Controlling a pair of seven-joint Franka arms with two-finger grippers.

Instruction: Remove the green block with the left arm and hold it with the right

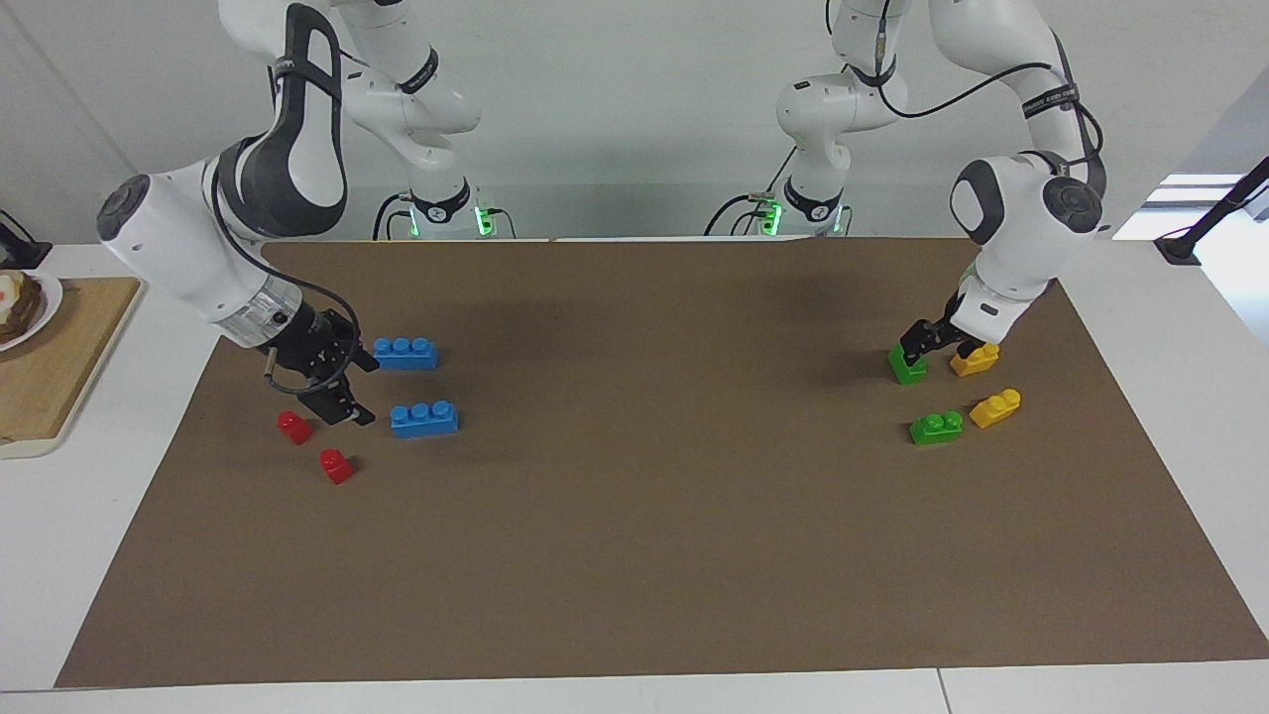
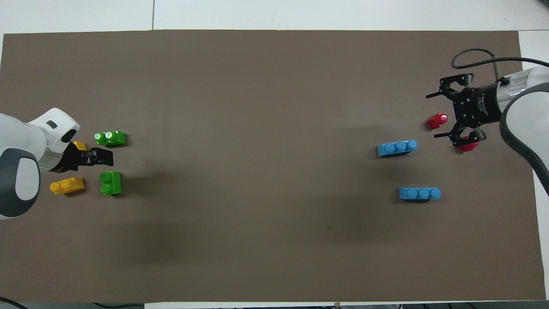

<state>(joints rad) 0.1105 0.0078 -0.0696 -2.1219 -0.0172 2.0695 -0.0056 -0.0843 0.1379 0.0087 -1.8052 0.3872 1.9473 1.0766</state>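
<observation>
Two green blocks lie on the brown mat at the left arm's end. One green block (image 1: pixel 907 365) (image 2: pixel 111 183) is nearer to the robots, tipped on its side. The second green block (image 1: pixel 936 427) (image 2: pixel 110 137) is farther, studs up. My left gripper (image 1: pixel 942 344) (image 2: pixel 101 157) is open, raised over the mat between the nearer green block and a yellow brick (image 1: pixel 975 359) (image 2: pixel 67 186), both fingers clear of the green block. My right gripper (image 1: pixel 365 390) (image 2: pixel 437 116) is open and empty, raised over two red blocks.
A second yellow brick (image 1: pixel 995 408) lies beside the farther green block. Two blue three-stud bricks (image 1: pixel 405 353) (image 1: pixel 424 418) and two red blocks (image 1: pixel 294 426) (image 1: pixel 336 465) lie at the right arm's end. A wooden board (image 1: pixel 50 367) with a plate lies off the mat there.
</observation>
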